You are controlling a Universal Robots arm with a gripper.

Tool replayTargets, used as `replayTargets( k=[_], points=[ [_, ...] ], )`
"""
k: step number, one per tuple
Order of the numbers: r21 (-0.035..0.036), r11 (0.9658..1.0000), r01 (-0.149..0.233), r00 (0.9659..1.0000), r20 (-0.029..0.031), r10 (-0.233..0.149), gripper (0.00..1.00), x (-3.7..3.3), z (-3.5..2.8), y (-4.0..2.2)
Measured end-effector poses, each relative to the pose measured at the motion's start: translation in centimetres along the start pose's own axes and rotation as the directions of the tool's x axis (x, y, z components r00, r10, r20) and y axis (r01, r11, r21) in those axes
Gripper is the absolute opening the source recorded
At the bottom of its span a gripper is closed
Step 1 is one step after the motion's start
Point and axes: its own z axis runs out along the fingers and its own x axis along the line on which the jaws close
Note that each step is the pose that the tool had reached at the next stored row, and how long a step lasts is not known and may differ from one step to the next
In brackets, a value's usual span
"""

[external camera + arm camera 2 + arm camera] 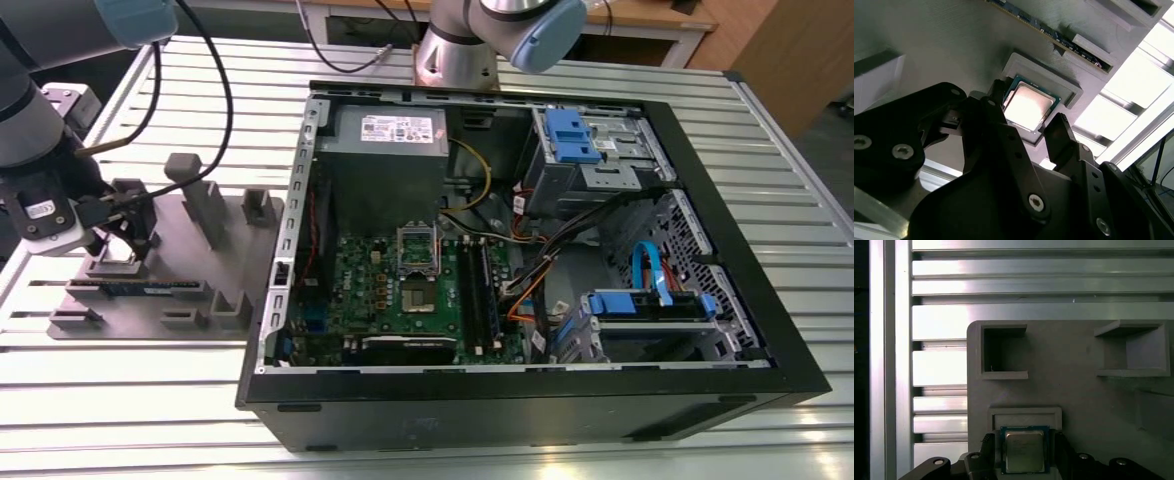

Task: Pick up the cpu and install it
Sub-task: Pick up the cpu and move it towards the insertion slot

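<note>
Nesting explains the layout. The cpu [1024, 451] lies flat, silver top up, in a shallow raised pocket [1026, 414] of a grey fixture plate [1079, 390]. The pocket appears to be there to keep the chip square and in a known spot, so the arm can come straight down on it. The plate rests on the slatted table [240, 60], just beside the open computer case [534, 405] on the exterior view's left. That puts the chip well apart from the green motherboard [360, 290] and its dark socket [419, 292], where it has to end up. The socket's frame looks lifted (ready to receive, as far as I can judge).

The gripper [118, 240] hangs low over the plate in the exterior view. In both wrist views its two dark fingers [1061, 455] straddle the chip, one on each of two opposite edges. That suits a part that can probably be held only by its thin rim.

In the second wrist view the cpu [1029, 106] shows between the fingers [1059, 127], seated in its pocket and not lifted. The claw is set narrow, barely wider than the chip. A thin strip of grey shows between the chip's edge and the finger on at least one side. I read this as close around the chip but not yet pinching it. The claw carries nothing.
</note>
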Motion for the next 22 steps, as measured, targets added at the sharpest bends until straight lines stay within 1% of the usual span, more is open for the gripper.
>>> replayTargets(
  k=[7, 12, 21, 22],
  points=[
    [0.0001, 1.0000, 0.000, 1.0000, -0.0001, 0.000, 0.59, 0.00, -0.04, 0.00],
    [0.0002, 1.0000, 0.000, 1.0000, -0.0026, 0.000, 0.59, 0.00, -0.04, 0.00],
    [0.0003, 1.0000, 0.000, 1.0000, -0.0038, 0.000, 0.59, -0.01, -0.04, 0.00],
    [0.0013, 1.0000, 0.000, 1.0000, -0.0040, 0.000, 0.59, -0.04, -0.04, 0.01]
  ],
)
